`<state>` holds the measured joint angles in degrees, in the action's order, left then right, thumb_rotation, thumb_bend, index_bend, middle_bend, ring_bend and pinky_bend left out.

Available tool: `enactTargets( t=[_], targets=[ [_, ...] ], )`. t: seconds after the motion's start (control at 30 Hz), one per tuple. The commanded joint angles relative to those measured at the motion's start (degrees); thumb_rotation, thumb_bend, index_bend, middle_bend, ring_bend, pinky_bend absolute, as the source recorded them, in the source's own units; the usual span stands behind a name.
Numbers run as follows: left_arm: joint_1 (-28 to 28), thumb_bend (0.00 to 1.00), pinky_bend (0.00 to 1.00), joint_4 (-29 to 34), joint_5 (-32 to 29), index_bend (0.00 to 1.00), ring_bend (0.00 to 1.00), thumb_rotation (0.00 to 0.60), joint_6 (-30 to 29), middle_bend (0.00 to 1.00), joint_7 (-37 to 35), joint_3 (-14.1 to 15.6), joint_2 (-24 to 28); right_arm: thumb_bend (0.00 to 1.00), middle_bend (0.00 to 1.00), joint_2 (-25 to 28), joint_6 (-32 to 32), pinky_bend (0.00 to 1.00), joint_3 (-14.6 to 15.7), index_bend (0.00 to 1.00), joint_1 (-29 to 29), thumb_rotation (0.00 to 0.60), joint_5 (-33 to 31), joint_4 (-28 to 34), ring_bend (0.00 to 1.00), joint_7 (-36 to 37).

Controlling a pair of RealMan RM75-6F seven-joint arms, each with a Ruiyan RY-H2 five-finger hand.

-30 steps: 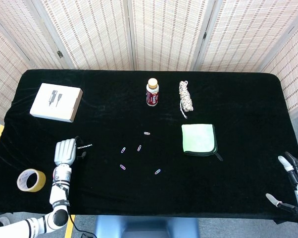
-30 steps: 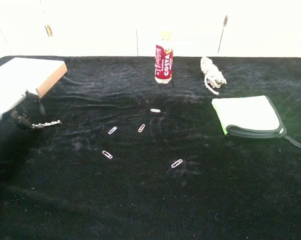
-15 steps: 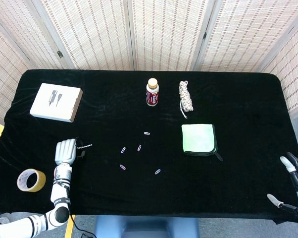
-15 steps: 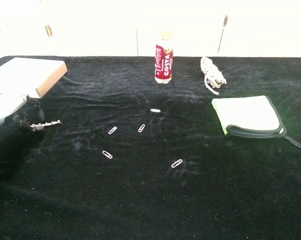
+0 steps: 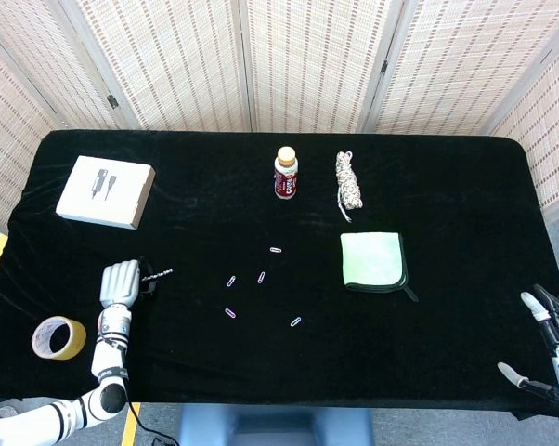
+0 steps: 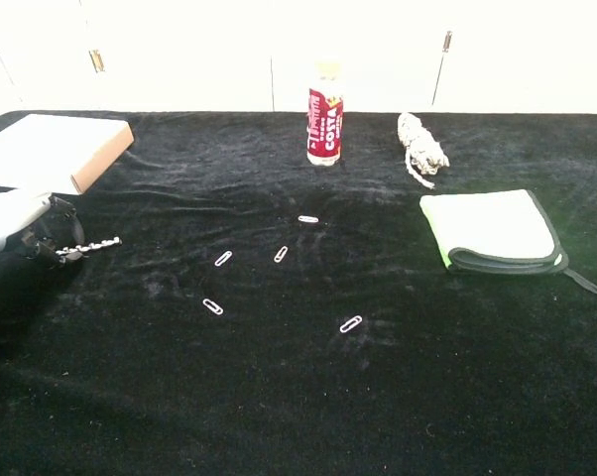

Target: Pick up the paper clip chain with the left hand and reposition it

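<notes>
The paper clip chain (image 5: 159,273) is a short silvery line on the black table (image 5: 447,186), near its left front. In the chest view the chain (image 6: 92,244) runs right from the dark fingertips (image 6: 49,236). My left hand (image 5: 120,283) sits just left of it, palm down, fingers curled onto the chain's left end. The chest view shows the same left hand (image 6: 11,220) at the frame's left edge. My right hand (image 5: 553,348) hangs off the table's front right corner with its fingers apart and nothing in it.
Several loose paper clips (image 5: 261,277) lie mid-table. A white box (image 5: 105,191) is at the back left and a yellow tape roll (image 5: 58,337) at the front left. A bottle (image 5: 286,173), a rope bundle (image 5: 347,183) and a green cloth (image 5: 373,261) stand further right.
My left hand has drawn slightly left and back, fingertips staying at the chain's left end. The chain has hardly shifted. The right hand has hardly moved.
</notes>
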<state>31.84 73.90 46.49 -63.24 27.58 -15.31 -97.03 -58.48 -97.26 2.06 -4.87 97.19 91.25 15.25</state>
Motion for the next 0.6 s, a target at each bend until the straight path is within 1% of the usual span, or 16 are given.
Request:
enactTargets(
  t=[0.03, 0.43, 0.6],
  targets=[
    [0.1, 0.43, 1.0, -0.3, -0.1, 0.46, 1.0, 0.6, 0.2, 1.0, -0.1, 0.0, 0.0, 0.01, 0.0, 0.0, 0.1, 0.0, 0.0, 0.0, 0.0, 0.6, -0.1, 0.1, 0.0, -0.1],
    [0.5, 0.43, 1.0, -2.3, -1.1, 0.47, 1.0, 0.6, 1.8, 1.0, -1.0, 0.1, -0.3, 0.01, 0.0, 0.0, 0.6, 0.0, -0.2, 0.0, 0.1, 0.6, -0.6, 0.3, 0.0, -0.4],
    [0.6, 0.44, 1.0, -2.9, -0.9, 0.53, 1.0, 0.6, 1.8, 1.0, -1.5, 0.0, -0.5, 0.01, 0.0, 0.0, 0.6, 0.0, -0.2, 0.0, 0.1, 0.6, -0.7, 0.4, 0.0, -0.4]
  ],
)
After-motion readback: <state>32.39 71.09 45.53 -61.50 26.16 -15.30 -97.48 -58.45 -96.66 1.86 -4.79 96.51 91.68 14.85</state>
